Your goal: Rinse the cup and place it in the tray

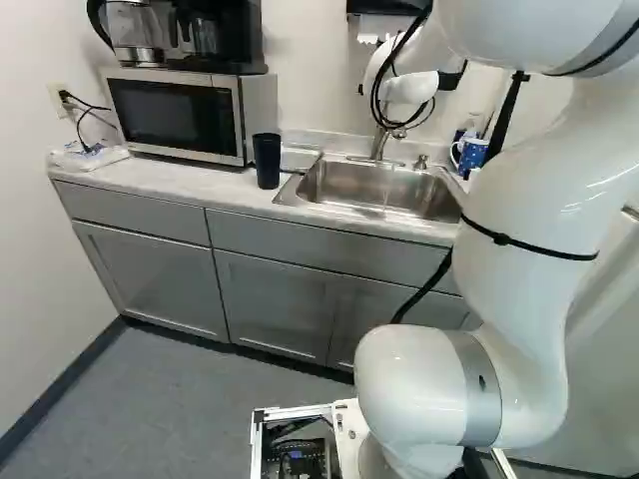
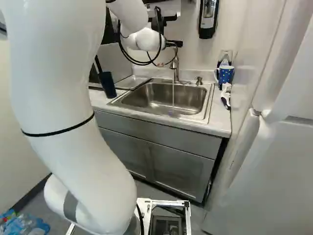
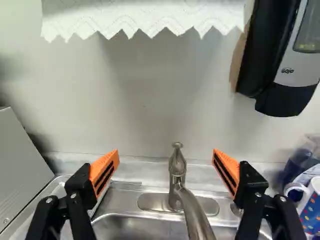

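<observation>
In the right base view my gripper (image 2: 175,43) is above the faucet (image 2: 175,71), at the back of the sink (image 2: 208,104). The wrist view shows the gripper (image 3: 166,152) open, with the faucet handle (image 3: 177,167) visible between its fingers and nothing held. A thin stream of water (image 2: 172,95) falls into the sink. A dark cup (image 1: 267,162) stands on the counter between microwave and sink. Beside the sink's left edge lies a flat, shallow tray (image 2: 131,82). A blue dotted mug (image 2: 226,74) stands right of the sink.
The microwave (image 1: 178,112) stands left of the dark cup, with a coffee maker (image 1: 215,35) on top. A soap dispenser (image 2: 209,17) and paper towels (image 3: 145,15) hang on the wall behind the sink. A white fridge (image 2: 274,161) stands at the right of the right base view.
</observation>
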Controlling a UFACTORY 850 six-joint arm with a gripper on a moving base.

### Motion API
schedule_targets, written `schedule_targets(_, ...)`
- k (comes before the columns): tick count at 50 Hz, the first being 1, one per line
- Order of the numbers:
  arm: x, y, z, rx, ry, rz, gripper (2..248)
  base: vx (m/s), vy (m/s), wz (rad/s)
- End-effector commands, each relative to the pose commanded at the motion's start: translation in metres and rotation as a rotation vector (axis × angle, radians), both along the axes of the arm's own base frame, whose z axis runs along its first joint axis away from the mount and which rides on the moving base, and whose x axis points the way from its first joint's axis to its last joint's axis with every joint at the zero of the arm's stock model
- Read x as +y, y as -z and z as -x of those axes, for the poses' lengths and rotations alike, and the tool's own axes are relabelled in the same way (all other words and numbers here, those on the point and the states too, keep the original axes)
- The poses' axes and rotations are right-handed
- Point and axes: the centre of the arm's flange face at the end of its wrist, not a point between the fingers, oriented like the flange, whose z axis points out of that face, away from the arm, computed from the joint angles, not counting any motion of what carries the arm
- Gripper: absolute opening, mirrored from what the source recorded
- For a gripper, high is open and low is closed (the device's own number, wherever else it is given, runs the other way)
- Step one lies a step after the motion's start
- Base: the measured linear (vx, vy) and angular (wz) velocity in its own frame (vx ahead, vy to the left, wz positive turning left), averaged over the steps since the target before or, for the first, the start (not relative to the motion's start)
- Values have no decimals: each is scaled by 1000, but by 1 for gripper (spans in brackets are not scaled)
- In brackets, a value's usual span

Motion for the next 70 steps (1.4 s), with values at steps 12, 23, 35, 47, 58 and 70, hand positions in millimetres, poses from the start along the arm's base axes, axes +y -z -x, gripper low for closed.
schedule_targets(12,-4,1,24,25,14,-2,247,0,0,0)
schedule_targets(23,-8,3,47,52,24,2,247,0,0,0)
schedule_targets(35,-11,5,71,81,34,11,247,0,0,0)
schedule_targets(47,-15,9,95,119,44,20,247,0,0,0)
schedule_targets(58,-16,14,116,169,50,25,247,0,0,0)
schedule_targets(70,-16,21,137,242,55,25,247,0,0,0)
